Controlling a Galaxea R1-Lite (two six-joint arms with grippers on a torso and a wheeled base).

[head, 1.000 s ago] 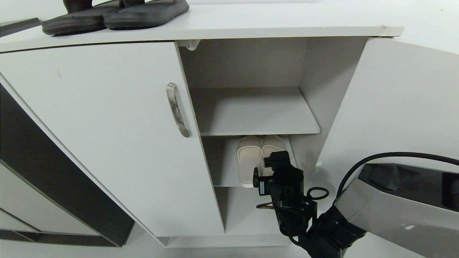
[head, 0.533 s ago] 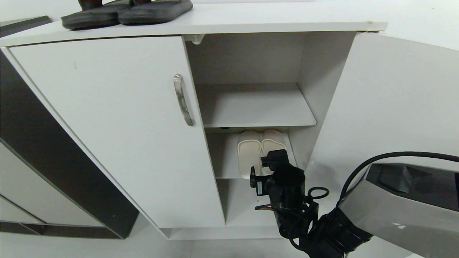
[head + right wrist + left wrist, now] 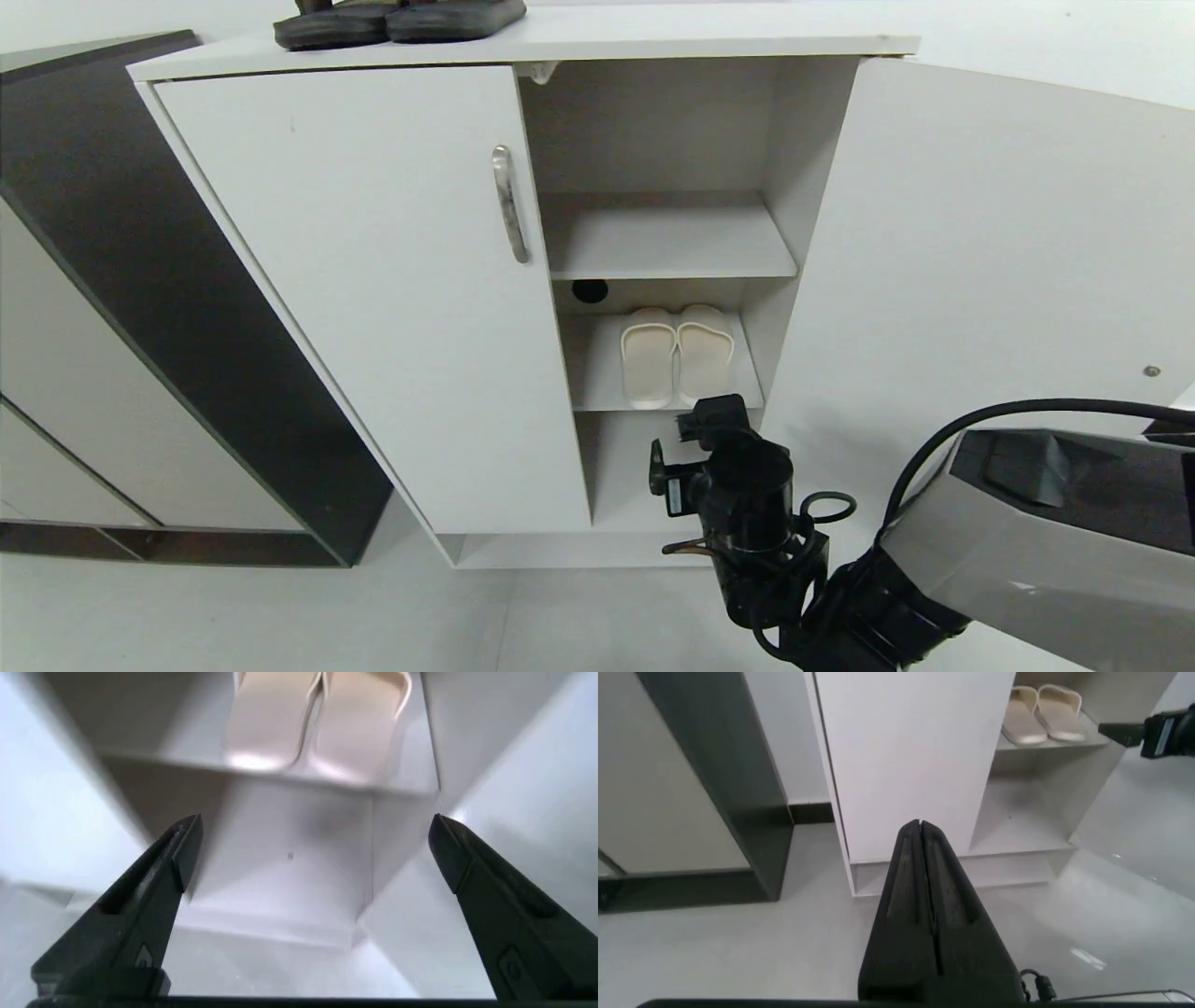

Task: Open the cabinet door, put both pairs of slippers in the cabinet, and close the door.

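Note:
The white cabinet has its right door swung wide and its left door shut. A cream pair of slippers lies side by side on the middle shelf, also seen as the cream pair and the cream pair. A dark pair of slippers rests on the cabinet top. My right gripper is open and holds nothing, just outside the opening below the cream pair's shelf. My left gripper is shut on nothing, low above the floor, facing the shut left door.
A dark vertical panel and pale units stand left of the cabinet. The upper shelf and bottom compartment hold nothing. The open door bounds the right side. Pale floor lies in front.
The whole head view has pulled back and shifted, so the cabinet looks smaller and farther: the camera moved. The right gripper now sits farther from the cream slippers, outside the opening.

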